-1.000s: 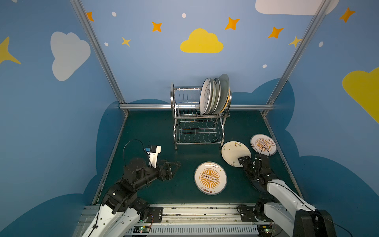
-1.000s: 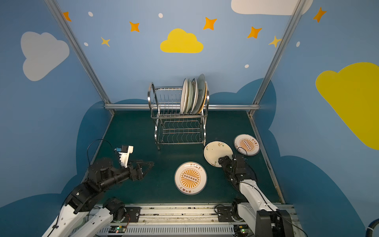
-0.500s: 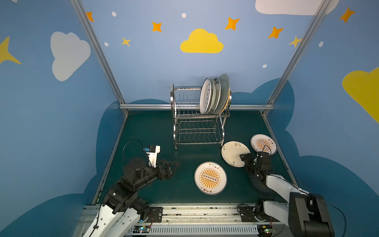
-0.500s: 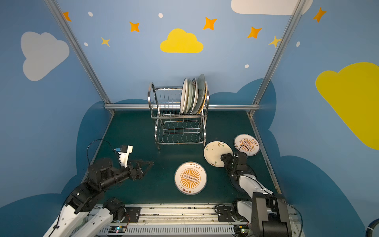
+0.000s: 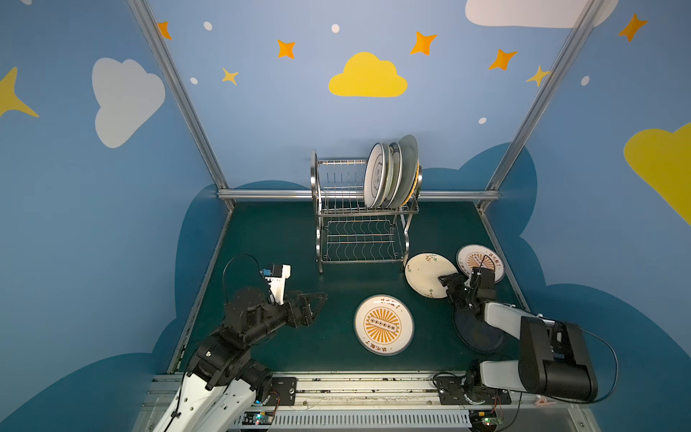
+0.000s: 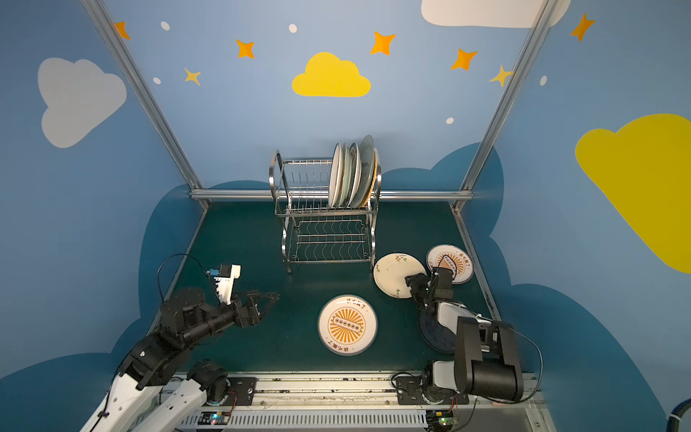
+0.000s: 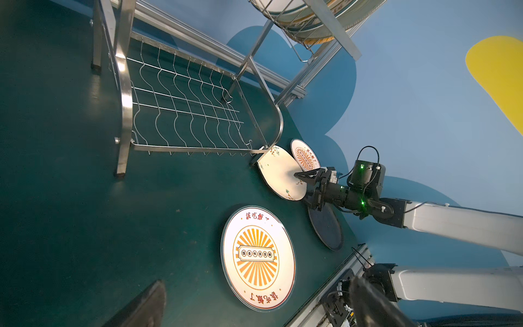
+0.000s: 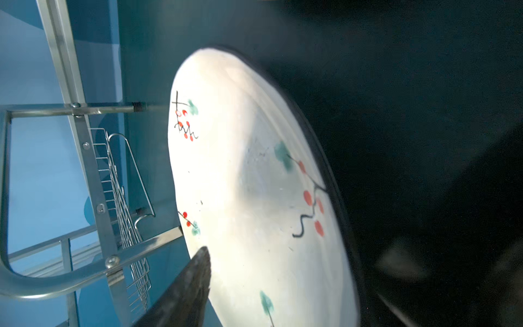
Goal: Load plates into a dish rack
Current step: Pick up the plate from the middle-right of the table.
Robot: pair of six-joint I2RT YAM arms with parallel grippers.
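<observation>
The steel dish rack (image 5: 318, 209) stands at the back with several plates (image 5: 389, 172) upright at the right end of its upper tier. On the mat lie a sunburst plate (image 5: 384, 324), a second sunburst plate (image 5: 469, 258), a dark navy plate (image 5: 475, 333) and a cream sprigged plate (image 5: 424, 271). My right gripper (image 5: 447, 285) is open, its jaws straddling the near rim of the cream plate (image 8: 254, 170); one finger (image 8: 195, 277) lies over the plate's top face. My left gripper (image 5: 318, 305) hovers open and empty left of the front sunburst plate (image 7: 257, 257).
The cream plate (image 7: 278, 170) lies beside the rack's front right foot (image 7: 254, 162). The navy plate (image 7: 325, 226) sits partly under my right arm. Aluminium frame rails (image 5: 269, 193) edge the mat at the back and both sides. The rack's lower wavy tier (image 5: 359, 239) holds nothing.
My right gripper has slid onto the cream plate's rim and its jaws have narrowed; the right elbow has risen. The left arm has not moved.
</observation>
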